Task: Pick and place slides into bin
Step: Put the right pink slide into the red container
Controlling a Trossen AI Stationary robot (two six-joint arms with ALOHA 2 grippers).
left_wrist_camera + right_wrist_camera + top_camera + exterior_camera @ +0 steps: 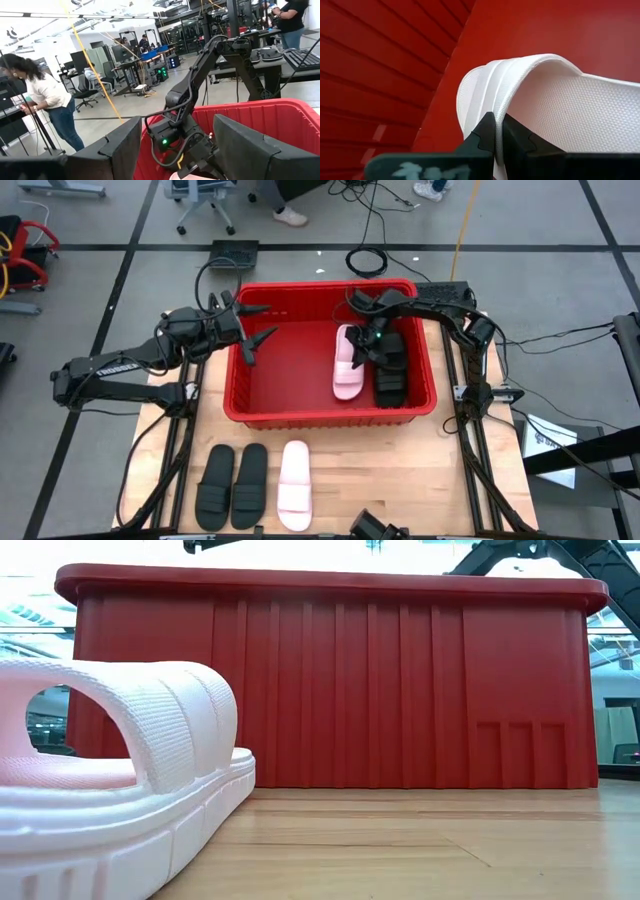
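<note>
I count two slides in the bin (262,409): one pale pink slide (348,364), grasped at its strap by the right end effector (496,131), and one black slide (390,372). Three slides lie on the surface (400,475): two black slides (232,485), one pale slide (294,484). Left end effector (262,323) released, over the bin's rim. No legible writing.

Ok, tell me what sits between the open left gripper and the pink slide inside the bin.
Only bare red bin floor lies between the left gripper and the pink slide, seen in the high view.
</note>
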